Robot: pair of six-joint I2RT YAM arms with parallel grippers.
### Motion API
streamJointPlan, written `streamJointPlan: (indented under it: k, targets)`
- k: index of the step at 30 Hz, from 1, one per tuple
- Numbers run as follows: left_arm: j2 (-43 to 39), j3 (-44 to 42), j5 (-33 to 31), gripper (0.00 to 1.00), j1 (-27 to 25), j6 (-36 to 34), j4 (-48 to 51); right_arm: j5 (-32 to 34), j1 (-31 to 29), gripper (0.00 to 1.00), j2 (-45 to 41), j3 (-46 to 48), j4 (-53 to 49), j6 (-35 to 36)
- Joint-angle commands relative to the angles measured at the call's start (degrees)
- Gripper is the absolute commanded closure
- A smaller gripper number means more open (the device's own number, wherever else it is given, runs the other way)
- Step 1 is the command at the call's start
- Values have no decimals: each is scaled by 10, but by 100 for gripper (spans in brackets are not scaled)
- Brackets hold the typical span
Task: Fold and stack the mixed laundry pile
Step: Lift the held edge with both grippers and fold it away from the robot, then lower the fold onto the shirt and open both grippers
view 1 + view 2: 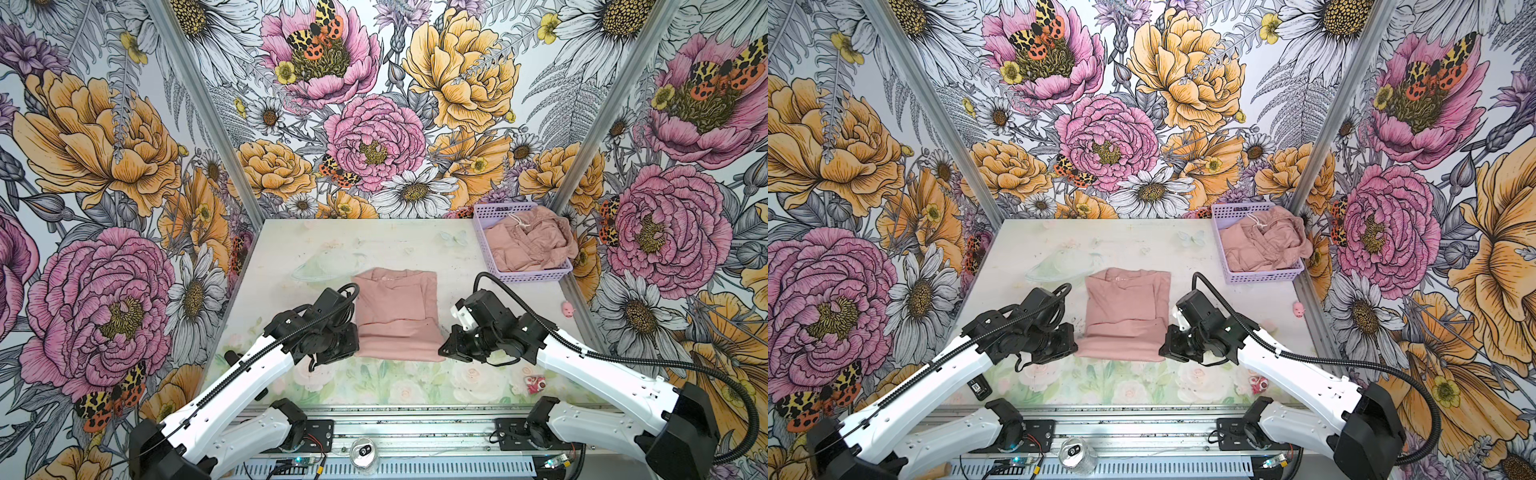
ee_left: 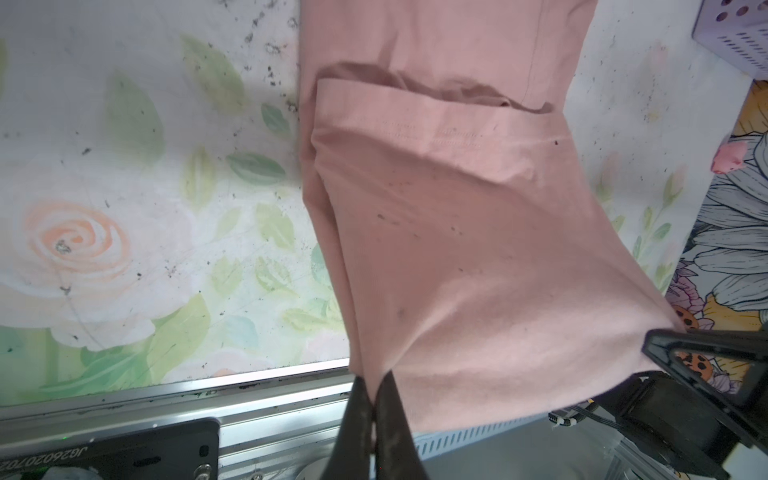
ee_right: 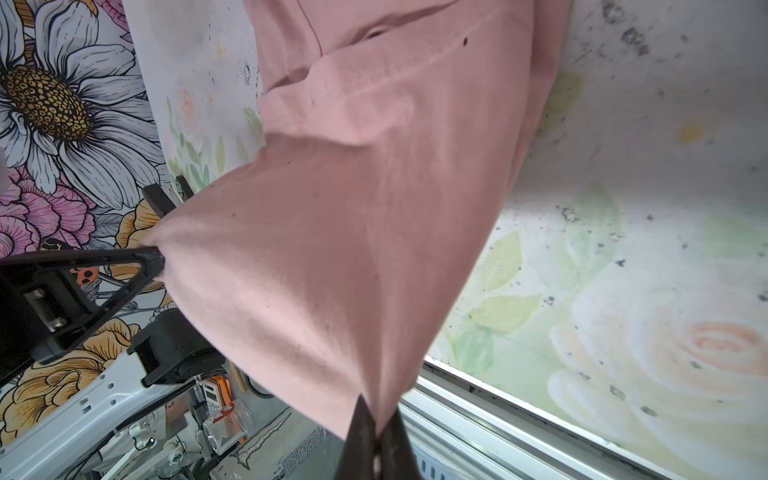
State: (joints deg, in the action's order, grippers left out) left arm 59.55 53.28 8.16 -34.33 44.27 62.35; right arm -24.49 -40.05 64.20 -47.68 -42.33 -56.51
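Observation:
A dusty-pink garment (image 1: 395,311) (image 1: 1125,311) from the mixed laundry pile lies partly folded in the middle of the table, in both top views. Its near edge is raised off the surface. My left gripper (image 1: 358,353) (image 1: 1075,350) (image 2: 376,378) is shut on its near left corner. My right gripper (image 1: 442,351) (image 1: 1160,351) (image 3: 376,411) is shut on its near right corner. The cloth (image 2: 457,228) (image 3: 353,228) stretches taut between the two grips. A second dusty-pink garment (image 1: 528,243) (image 1: 1262,245) with a white drawstring lies crumpled in the lilac basket (image 1: 536,276) (image 1: 1262,276).
The basket stands at the table's back right corner against the wall. A small pink pig figure (image 1: 567,308) (image 1: 1298,309) sits by the right edge. A red-and-white trinket (image 1: 534,383) lies front right. A can (image 1: 365,453) stands on the front rail.

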Motion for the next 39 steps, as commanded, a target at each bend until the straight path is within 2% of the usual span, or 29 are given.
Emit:
streamJointPlan:
  k: [1, 5, 9, 21, 33, 39]
  targets:
    - [53, 57, -2, 100, 42, -70, 9, 8, 37, 100, 42, -55, -20, 19]
    - [147, 137, 28, 100, 94, -153, 2, -24, 91, 100, 136, -139, -20, 78]
    - [255, 220, 43, 100, 124, -210, 1, -54, 130, 100, 235, -224, -21, 114]
    - [501, 426, 97, 100, 185, -272, -3, -85, 204, 100, 435, -398, -26, 151]
    - [629, 541, 107, 100, 216, -284, -3, -94, 230, 100, 578, -534, -27, 165]
    - [654, 552, 97, 100, 220, -282, -2, -92, 235, 100, 616, -556, -26, 170]
